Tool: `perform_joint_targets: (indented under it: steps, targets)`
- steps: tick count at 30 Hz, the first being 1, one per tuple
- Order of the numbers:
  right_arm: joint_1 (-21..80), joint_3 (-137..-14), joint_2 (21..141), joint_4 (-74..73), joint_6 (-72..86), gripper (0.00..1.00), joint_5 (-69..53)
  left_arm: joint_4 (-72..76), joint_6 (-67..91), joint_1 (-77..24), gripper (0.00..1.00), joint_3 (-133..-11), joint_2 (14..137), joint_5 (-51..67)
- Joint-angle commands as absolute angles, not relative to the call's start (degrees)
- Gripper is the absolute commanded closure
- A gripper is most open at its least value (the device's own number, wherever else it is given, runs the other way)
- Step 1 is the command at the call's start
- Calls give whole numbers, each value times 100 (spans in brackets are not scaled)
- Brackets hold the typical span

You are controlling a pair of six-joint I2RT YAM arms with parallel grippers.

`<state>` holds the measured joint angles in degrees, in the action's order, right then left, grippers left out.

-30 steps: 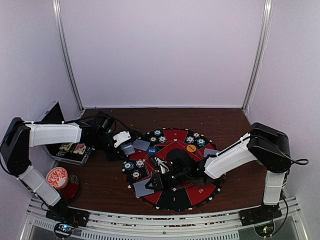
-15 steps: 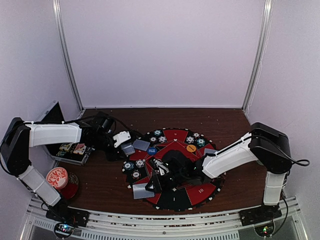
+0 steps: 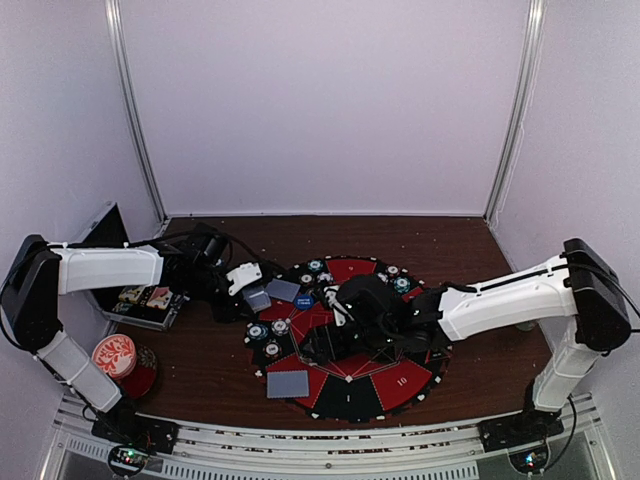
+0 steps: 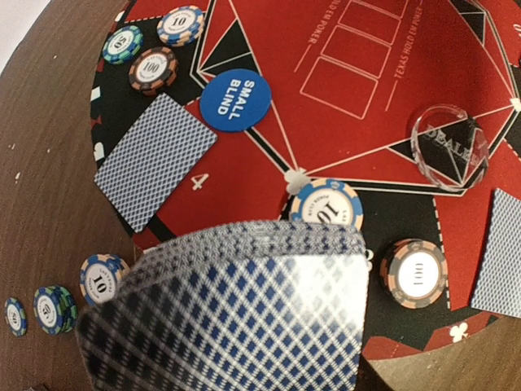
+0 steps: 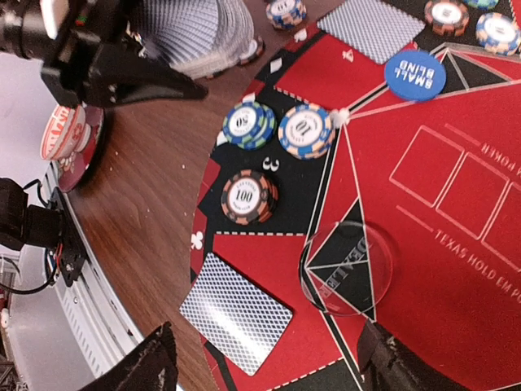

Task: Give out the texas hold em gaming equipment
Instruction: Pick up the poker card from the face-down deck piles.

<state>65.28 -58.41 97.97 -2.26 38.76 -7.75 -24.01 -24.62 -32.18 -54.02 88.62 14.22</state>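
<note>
Left pincer point(image 3: 250, 290) clasps cards point(image 4: 236, 318); right pincer point(image 5: 273, 362) gapes.

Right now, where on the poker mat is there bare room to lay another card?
The red centre field with the outlined boxes is bare, bordered by the Small Blind button and the clear dealer disc. The near wedge marked 10 is free too. Crowded around seat 3: three chip stacks beside a face-down card.

A round red-and-black mat point(image 3: 400, 385) lies on the brown table point(image 3: 470, 240). The right gripper point(image 3: 318, 348) hovers over the mat's middle, near a single grey-blue card point(image 3: 288, 383) lying flat at the near-left rim. The left gripper point(image 3: 250, 288) hangs at the mat's left edge with playing cards point(image 3: 258, 299) at its tip, and a blue button disc point(image 3: 303, 300) lies just beside them.
</note>
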Motion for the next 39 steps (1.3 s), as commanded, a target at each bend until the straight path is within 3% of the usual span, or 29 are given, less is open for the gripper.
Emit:
perform_joint_targets:
  steps: [1, 7, 24, 39]
  targets:
    - [6553, -5689, 9327, -147, 3689, 20, -85, -2412, -2722, -3189, 62, -5579, 8782, 2086]
    - [6456, -5655, 9274, 697, 3789, 12, -469, -2535, -3064, -3395, 62, -5468, 8566, 2533]
    - [6214, -5999, 10271, 2454, 4649, 10, -1724, -2945, -3784, -3646, 61, -5266, 8144, 3466]
    - [6118, -6386, 10819, 2463, 4889, 9, -1566, -3019, -3882, -3769, 61, -5261, 8225, 3510]
